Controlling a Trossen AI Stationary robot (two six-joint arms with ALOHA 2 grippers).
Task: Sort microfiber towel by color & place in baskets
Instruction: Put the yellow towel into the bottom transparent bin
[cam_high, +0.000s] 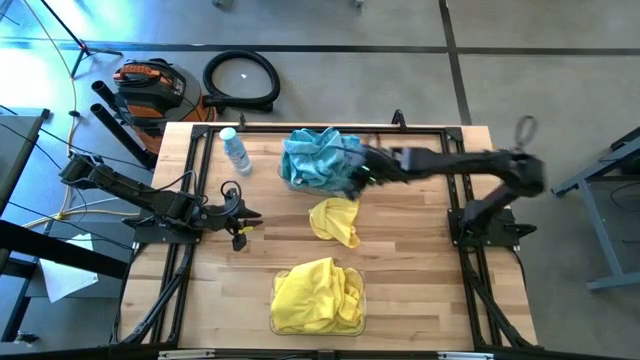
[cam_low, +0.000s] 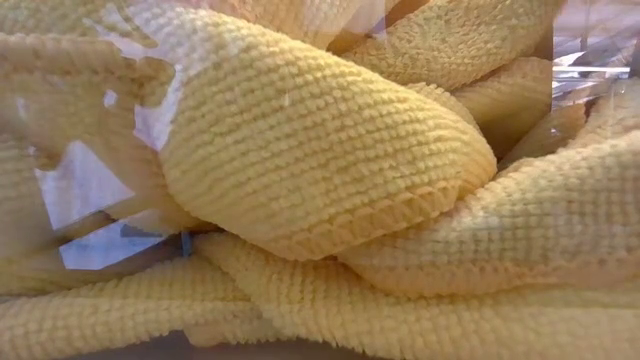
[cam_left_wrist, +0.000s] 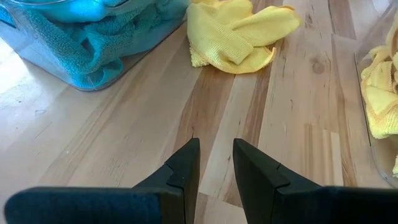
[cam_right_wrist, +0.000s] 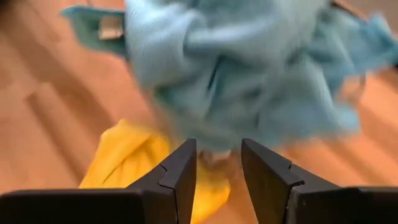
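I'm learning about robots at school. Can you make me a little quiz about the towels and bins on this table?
1. True or false: a yellow towel lies loose on the table between the two bins.
2. Which colour fills the bin at the near edge? A yellow, B teal, C both.
3. Which tool is at the bin of teal towels?

Key: 1 true. 2 A. 3 The right tool, open and empty; the left tool waits open beside the water bottle.

One loose towel (cam_high: 335, 220) lies between the two baskets (cam_high: 292, 178).
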